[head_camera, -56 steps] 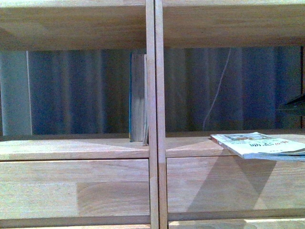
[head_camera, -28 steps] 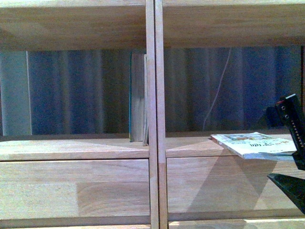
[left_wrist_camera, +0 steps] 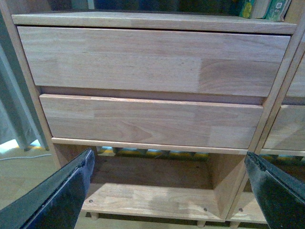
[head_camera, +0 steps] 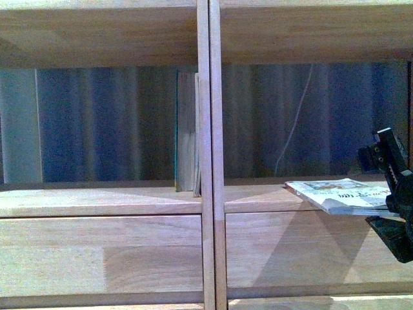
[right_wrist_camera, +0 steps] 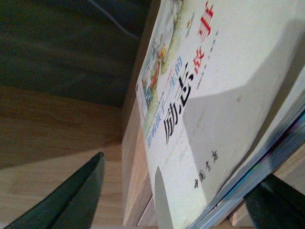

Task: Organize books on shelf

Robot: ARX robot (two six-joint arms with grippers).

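Observation:
The shelf [head_camera: 210,129] of light wood fills the front view. A thin brownish book [head_camera: 187,132] with a teal edge stands upright in the left compartment, against the centre divider. In the right compartment a white softcover book [head_camera: 342,196] lies flat, overhanging the board's front edge. My right gripper [head_camera: 392,197] is open at that book's right end, one finger above it and one below. The right wrist view shows the white cover [right_wrist_camera: 224,95], with black lettering and cartoon art, between the open gripper's [right_wrist_camera: 174,200] dark fingers [right_wrist_camera: 71,200]. My left gripper [left_wrist_camera: 169,191] hangs open before the lower drawer fronts [left_wrist_camera: 152,121].
A blue-grey curtain and a white cable [head_camera: 293,129] show through the open back. A drawer front [head_camera: 103,255] sits under each compartment. In the left wrist view, colourful book spines [left_wrist_camera: 262,7] stand above the drawers, with peg legs and floor below.
My right gripper has come in from the right edge and now straddles the white book's right end. The books have not moved.

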